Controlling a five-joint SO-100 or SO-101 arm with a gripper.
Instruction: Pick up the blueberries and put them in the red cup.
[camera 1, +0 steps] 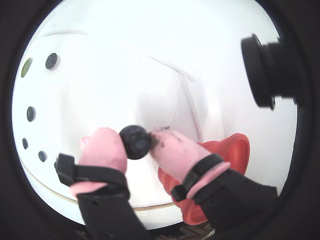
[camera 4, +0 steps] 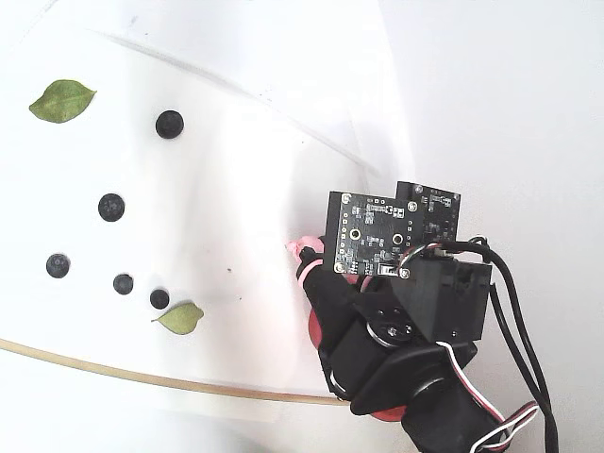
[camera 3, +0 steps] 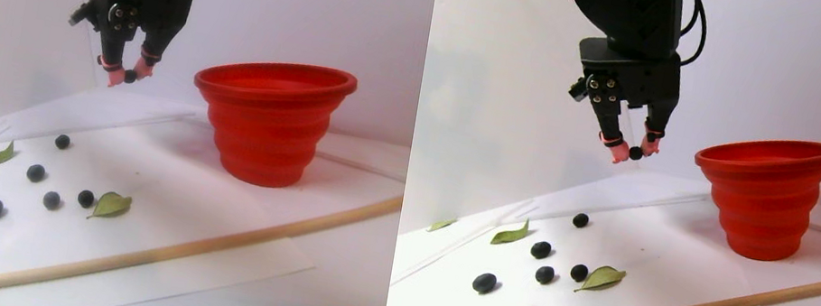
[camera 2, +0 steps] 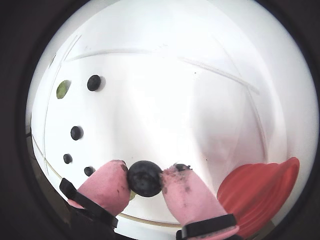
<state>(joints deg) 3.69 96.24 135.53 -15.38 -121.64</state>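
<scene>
Fixed view: the arm's black body and circuit boards cover nearly all of the red cup (camera 4: 315, 332); only a red sliver shows at the arm's left edge and another under it. The hand's tips are mostly hidden there too, one pink pad (camera 4: 304, 251) peeking out.

Both wrist views: fisheye, dark circular vignette. The red cup (camera 1: 235, 150) is partly behind the right finger in one wrist view and cut by the frame edge in the other (camera 2: 260, 187).

Surface: white tabletop (camera 3: 314, 302) with white paper sheets (camera 3: 200, 211) laid on it; a thin wooden stick (camera 3: 176, 248) runs diagonally across the front. Plain white wall behind. Green leaves (camera 3: 111, 204) lie flat on the paper.

Hand (camera 1: 136, 142): pink-padded fingers (camera 1: 102, 150) pinching one blueberry (camera 1: 135, 142), dark navy, round, matte; dark smudges on the right pad. In the stereo pair the hand (camera 3: 130, 76) hangs well above the paper, left of the cup and about level with its rim.

Red cup (camera 3: 271, 122): ribbed, stepped rings, wide rim, upright on the paper, right of the berries.

Loose blueberries (camera 3: 36, 172): five on the paper at left in the stereo pair, well apart from the cup, spread among the leaves; one (camera 3: 85, 198) lies just beside a leaf.
</scene>
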